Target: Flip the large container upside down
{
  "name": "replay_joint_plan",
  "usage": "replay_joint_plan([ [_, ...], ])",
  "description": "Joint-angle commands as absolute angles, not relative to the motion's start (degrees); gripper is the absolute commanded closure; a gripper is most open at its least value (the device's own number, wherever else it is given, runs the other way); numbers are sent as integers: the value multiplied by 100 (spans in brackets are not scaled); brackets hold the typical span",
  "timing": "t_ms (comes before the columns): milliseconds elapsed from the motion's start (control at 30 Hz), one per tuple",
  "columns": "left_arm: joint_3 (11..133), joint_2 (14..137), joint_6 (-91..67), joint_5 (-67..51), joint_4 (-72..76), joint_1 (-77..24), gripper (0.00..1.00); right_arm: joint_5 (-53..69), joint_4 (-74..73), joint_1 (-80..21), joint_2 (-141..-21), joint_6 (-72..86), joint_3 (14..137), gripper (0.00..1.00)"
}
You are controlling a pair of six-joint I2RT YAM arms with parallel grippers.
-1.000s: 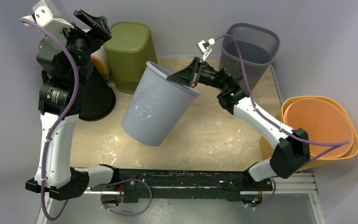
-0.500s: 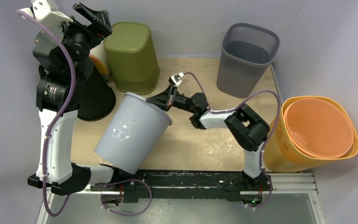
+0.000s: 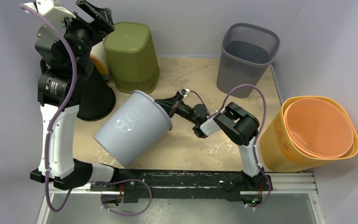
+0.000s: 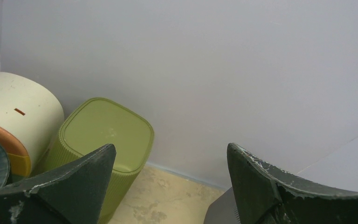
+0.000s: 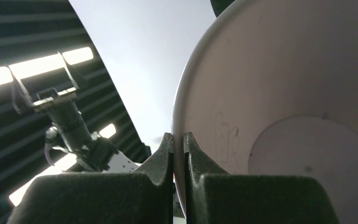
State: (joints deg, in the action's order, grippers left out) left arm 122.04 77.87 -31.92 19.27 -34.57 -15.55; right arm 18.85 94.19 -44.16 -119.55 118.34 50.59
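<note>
The large container is a pale grey-blue bin (image 3: 131,127) with a white bear drawing. It lies tilted on its side in mid-table, mouth toward the right, base toward the near left. My right gripper (image 3: 166,105) is shut on its rim. In the right wrist view the two fingers pinch the thin rim (image 5: 179,144), and the bin's pale inside (image 5: 284,107) fills the right half. My left gripper (image 3: 94,17) is open and empty, raised high at the back left, with both fingers (image 4: 70,186) spread wide apart.
An upside-down olive bin (image 3: 131,56) stands at the back left, also in the left wrist view (image 4: 102,140). A black cone-shaped bin (image 3: 95,98) and a cream bin (image 4: 14,112) stand beside it. A dark mesh bin (image 3: 247,53) stands at the back right. Nested orange baskets (image 3: 314,130) lie at the right edge.
My right arm has folded in and swung the grey bin down and toward the near left. The bin is still tilted on its side. The left arm barely moved.
</note>
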Motion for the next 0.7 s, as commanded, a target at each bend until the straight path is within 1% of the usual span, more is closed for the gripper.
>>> replay_joint_plan([
  [0,12434,7768,-3130,1939,-3404,-1577,14,2081,11682,-3820,-12400,12091,4467,100],
  [133,12536,7799,-3056,1995,-3499,-1582,14,2632,11680,-3199,-12636,11916,4263,100],
  [267,12569,7809,-2993,2086,-3636,-1581,14,2987,11677,-2809,-12845,11680,4137,100],
  [367,12532,7800,-3003,2089,-3681,-1577,14,3258,11677,-2702,-12984,11475,4185,100],
  [667,12433,7809,-2981,2075,-3740,-1582,14,3469,11702,-2646,-13048,11251,4123,100],
])
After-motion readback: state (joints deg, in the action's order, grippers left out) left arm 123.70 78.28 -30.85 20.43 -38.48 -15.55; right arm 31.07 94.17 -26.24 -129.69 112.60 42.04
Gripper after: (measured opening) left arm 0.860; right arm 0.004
